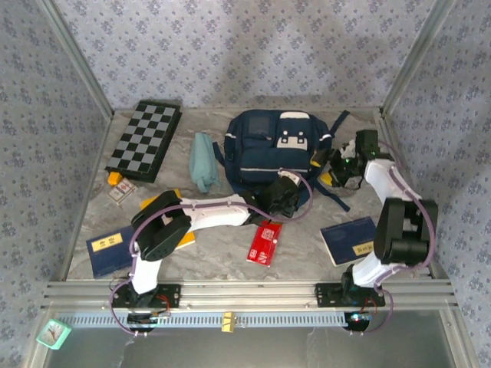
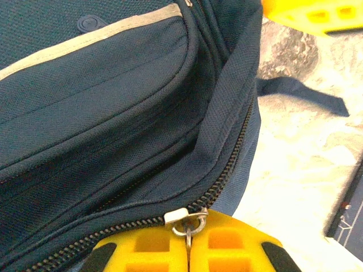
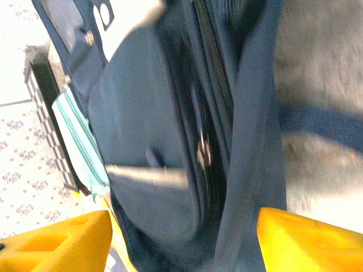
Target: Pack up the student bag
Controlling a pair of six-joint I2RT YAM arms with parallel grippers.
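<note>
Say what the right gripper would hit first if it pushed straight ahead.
The bag: its blue side fills the gap ahead of the right gripper, between the open jaws. Blur leaves depth unsure.

You have a navy student bag (image 1: 265,157) with white patches and pale trim, a black-and-white checked chessboard (image 1: 146,140) and a pale teal pouch (image 1: 203,161). The packet (image 1: 265,241) is red, the left gripper (image 2: 189,241) yellow, the zipper pull (image 2: 193,222) silver.

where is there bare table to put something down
Bare tabletop lies between the red packet and the right blue booklet, and at the front between the left blue booklet and that packet. Crowded around the student bag, with the teal pouch, chessboard, left arm and right arm close by.
</note>
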